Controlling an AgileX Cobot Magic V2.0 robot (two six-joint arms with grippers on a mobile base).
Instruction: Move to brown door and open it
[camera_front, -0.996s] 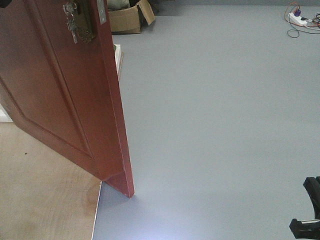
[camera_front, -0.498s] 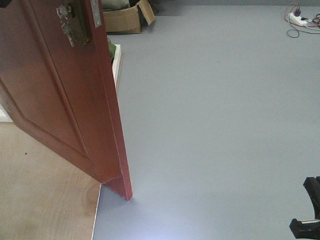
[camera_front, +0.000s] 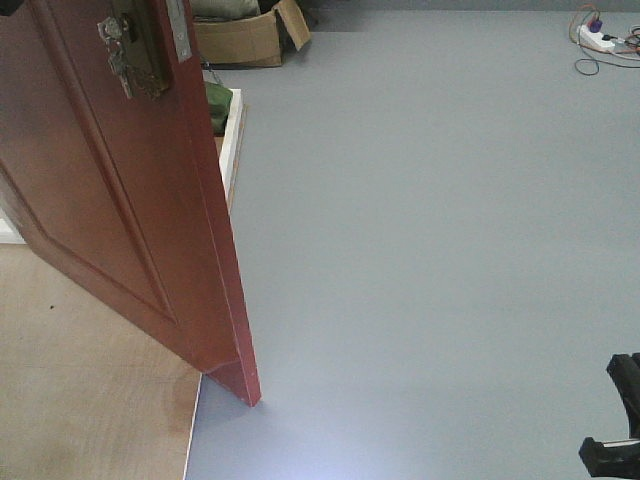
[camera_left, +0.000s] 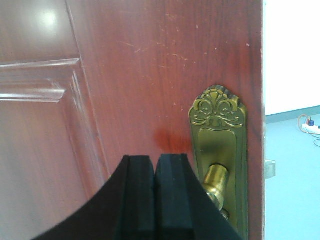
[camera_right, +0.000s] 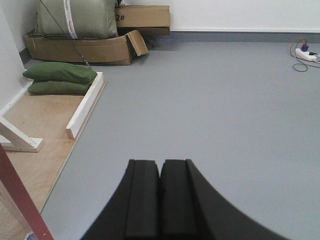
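Front-facing view first: the brown door (camera_front: 110, 200) stands ajar on the left, its free edge angled toward the camera and its bottom corner planted where the plywood meets the grey floor (camera_front: 430, 250). The brass backplate (camera_front: 130, 50) sits high up near that free edge. Behind the door there's a cardboard box (camera_front: 245, 35), and open floor everywhere to the right.

Over to the left wrist view: the left pincer (camera_left: 155, 165) has its pads pressed together with nothing between them, nose right up at the door's glossy face (camera_left: 125, 75). Whether the tips actually touch the wood, I cannot tell. The ornate backplate (camera_left: 220, 150) lies just beside the pincer on its right, with the brass handle stem (camera_left: 216, 179) poking out at tip height. The door's free edge runs vertically just beyond.

Right wrist view: the right pincer (camera_right: 160, 172) is also clamped flat, empty, and looking out over bare floor toward green cushions (camera_right: 60, 77) and a white beam (camera_right: 85, 105). Only a sliver of the door (camera_right: 20, 200) shows at lower left.

So the left arm is the nearer one by far, and any further swing looks like a push from there.
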